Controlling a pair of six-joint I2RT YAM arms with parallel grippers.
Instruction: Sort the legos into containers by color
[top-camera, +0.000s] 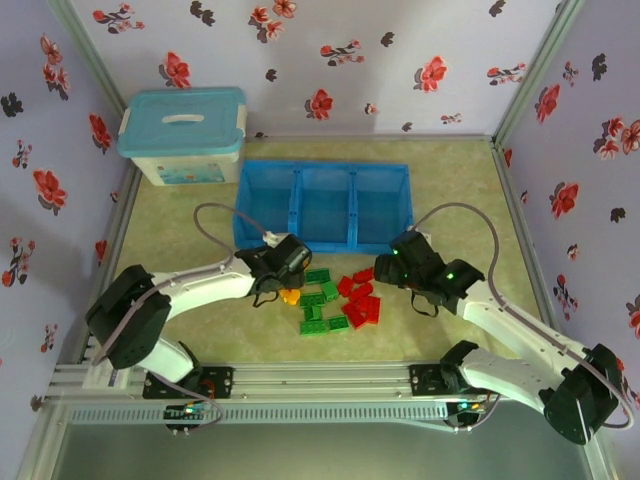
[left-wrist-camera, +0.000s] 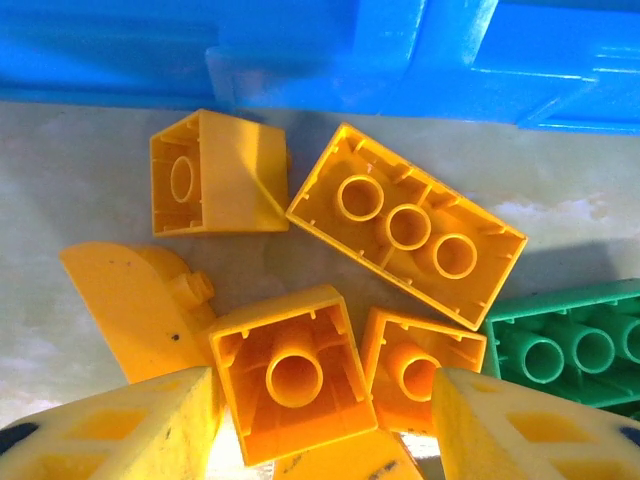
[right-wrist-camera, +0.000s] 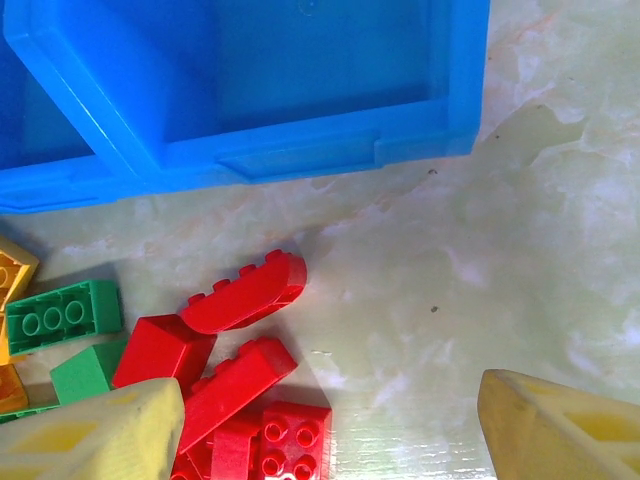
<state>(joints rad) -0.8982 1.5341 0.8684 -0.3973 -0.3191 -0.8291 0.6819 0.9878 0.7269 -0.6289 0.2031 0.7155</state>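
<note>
Yellow fingers (left-wrist-camera: 130, 430) of the left gripper (left-wrist-camera: 320, 435) are seen closest, at the bottom edge of the left wrist view. They are set part-way apart, with a squarish orange-yellow brick (left-wrist-camera: 290, 375) lying hollow side up directly between them; a firm grip is not shown. More orange-yellow legos (left-wrist-camera: 215, 175) are scattered around it, a long brick (left-wrist-camera: 405, 225) lies diagonally just beyond, and a green brick (left-wrist-camera: 570, 345) sits to the right. The blue tray (left-wrist-camera: 300, 50) is set straight ahead of the jaws, past the bricks. From above, the mixed pile (top-camera: 335, 300) is found between both arms, just in front of the tray. The right gripper (right-wrist-camera: 325, 430) is spread wide over the table (right-wrist-camera: 480, 250), red bricks (right-wrist-camera: 245, 290) to its left. The left arm is judged nearer the orange-yellow bricks.
</note>
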